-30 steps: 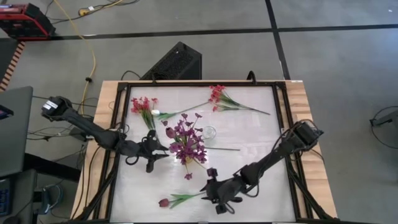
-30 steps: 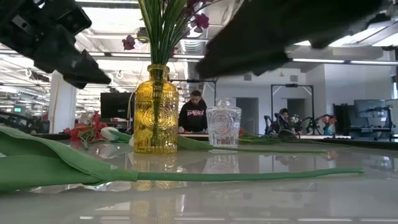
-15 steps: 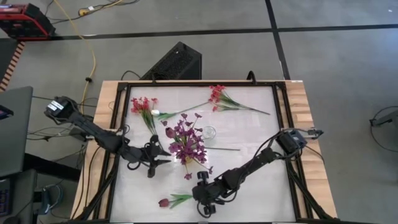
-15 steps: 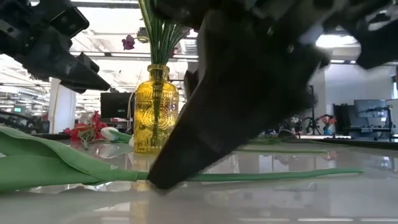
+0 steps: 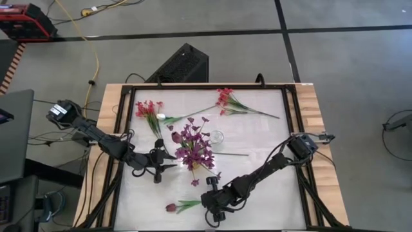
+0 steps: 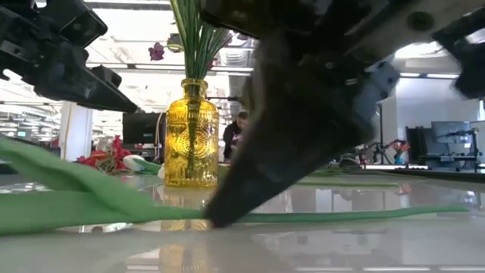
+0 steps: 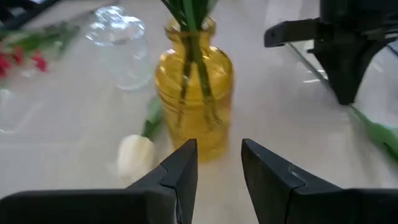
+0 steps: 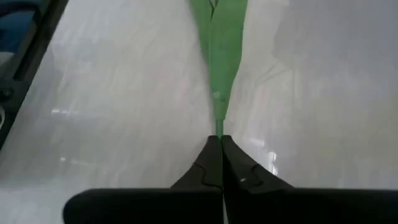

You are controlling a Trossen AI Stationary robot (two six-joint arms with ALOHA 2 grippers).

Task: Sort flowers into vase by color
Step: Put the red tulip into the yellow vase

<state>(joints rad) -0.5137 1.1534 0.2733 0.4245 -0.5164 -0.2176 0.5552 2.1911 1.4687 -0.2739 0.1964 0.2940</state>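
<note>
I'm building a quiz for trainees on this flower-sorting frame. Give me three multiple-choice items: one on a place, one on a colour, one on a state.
1. Where is the right gripper?
A. Over the yellow vase
B. At the table's near edge, on the stem of the dark-red bud
C. By the red sprigs

2. What colour are the blooms in the yellow vase?
A. Purple
B. White
C. Red

3. How is the left gripper?
A. Shut on a stem
B. Open, holding nothing
C. Shut, holding nothing

Answers: B, the right wrist view shows its fingers meeting on the green stem; A, the high view shows purple blooms; B, a gap shows between its fingers.
</note>
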